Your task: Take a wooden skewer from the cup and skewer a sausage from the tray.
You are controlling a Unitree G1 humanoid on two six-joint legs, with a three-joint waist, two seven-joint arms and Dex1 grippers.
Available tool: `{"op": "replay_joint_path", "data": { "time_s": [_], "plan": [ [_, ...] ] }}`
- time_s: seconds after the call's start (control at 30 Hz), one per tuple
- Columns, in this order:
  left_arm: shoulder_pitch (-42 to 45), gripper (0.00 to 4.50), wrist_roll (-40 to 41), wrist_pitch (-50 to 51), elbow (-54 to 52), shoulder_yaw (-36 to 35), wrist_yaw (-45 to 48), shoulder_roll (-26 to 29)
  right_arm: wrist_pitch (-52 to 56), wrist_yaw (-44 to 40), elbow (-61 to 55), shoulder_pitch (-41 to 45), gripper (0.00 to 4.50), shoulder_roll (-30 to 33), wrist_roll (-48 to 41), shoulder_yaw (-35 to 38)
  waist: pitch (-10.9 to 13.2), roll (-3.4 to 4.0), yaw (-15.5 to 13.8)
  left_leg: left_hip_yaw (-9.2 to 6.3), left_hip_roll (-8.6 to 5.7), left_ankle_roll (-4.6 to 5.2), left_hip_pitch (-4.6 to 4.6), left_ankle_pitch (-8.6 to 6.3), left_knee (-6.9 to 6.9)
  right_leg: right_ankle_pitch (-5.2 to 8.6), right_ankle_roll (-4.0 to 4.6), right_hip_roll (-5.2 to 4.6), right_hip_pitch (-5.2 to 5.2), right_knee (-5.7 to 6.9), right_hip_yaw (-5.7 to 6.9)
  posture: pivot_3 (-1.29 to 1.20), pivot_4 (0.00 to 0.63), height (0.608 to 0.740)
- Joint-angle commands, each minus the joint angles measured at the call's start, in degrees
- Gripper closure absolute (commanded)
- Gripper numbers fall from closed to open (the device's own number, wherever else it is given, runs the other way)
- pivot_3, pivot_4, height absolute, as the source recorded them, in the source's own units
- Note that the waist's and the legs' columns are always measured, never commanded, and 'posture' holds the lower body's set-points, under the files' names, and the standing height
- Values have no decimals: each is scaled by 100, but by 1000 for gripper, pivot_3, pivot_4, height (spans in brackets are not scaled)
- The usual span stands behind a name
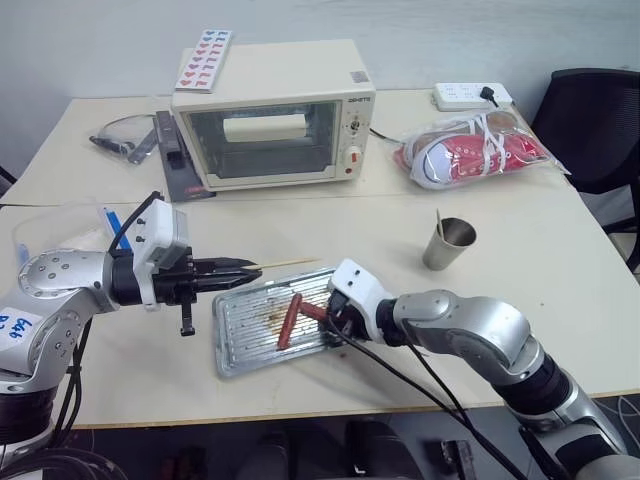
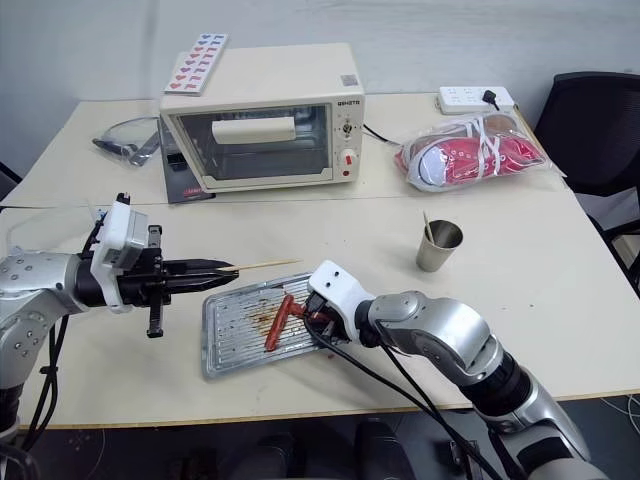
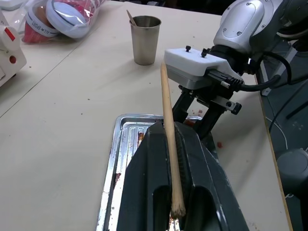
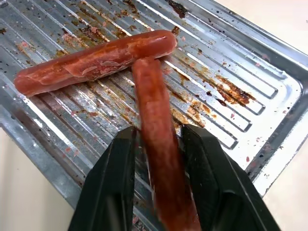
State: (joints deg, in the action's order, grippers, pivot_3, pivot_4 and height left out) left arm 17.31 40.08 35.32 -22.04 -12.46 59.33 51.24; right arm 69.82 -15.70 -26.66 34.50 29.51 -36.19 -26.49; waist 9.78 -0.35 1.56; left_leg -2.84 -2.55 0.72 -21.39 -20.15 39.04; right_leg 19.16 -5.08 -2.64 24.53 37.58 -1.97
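Note:
My left gripper [image 1: 250, 266] is shut on a wooden skewer [image 1: 285, 264], held level above the table; the stick points toward the right gripper over the tray's far edge. The stained metal tray [image 1: 240, 340] lies at the table's front. My right gripper [image 4: 159, 132] reaches down into it, its fingers open on both sides of one sausage [image 4: 154, 106]. The other sausage [image 4: 91, 62] lies on the ridged bottom, touching the first one's end. The steel cup [image 1: 447, 245] stands to the right of the tray, with another skewer [image 1: 439, 222] in it.
A cream toaster oven [image 1: 275, 120] stands at the back centre with a card of red hearts [image 1: 203, 58] on top. A bag with red and white shoes [image 1: 475, 150] and a power strip [image 1: 470, 95] lie back right. A black chair [image 1: 590, 110] stands beyond the table's right edge.

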Motion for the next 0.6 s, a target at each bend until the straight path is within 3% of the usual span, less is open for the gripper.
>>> {"op": "replay_joint_path", "data": {
  "time_s": [0.03,0.43,0.6],
  "plan": [
    [74,4500,-7,-127,-84,-67,-4,18,144,-106,89,-167,2879,-40,208,-65,0,0,2,0,0,0,0,0,0,0,0,0,0,0,0,0,150,740],
    [117,4500,-19,-145,-64,-12,-15,5,-4,-425,111,-269,2879,-36,655,-68,0,-1,0,0,-1,-1,3,0,0,0,0,0,-1,2,-1,0,150,740],
    [125,4500,-16,-136,-78,-7,-30,0,-27,-512,88,-317,3850,-55,792,-66,0,0,0,0,-1,-1,3,0,0,0,0,0,-1,3,-1,0,150,740]
  ]
}}
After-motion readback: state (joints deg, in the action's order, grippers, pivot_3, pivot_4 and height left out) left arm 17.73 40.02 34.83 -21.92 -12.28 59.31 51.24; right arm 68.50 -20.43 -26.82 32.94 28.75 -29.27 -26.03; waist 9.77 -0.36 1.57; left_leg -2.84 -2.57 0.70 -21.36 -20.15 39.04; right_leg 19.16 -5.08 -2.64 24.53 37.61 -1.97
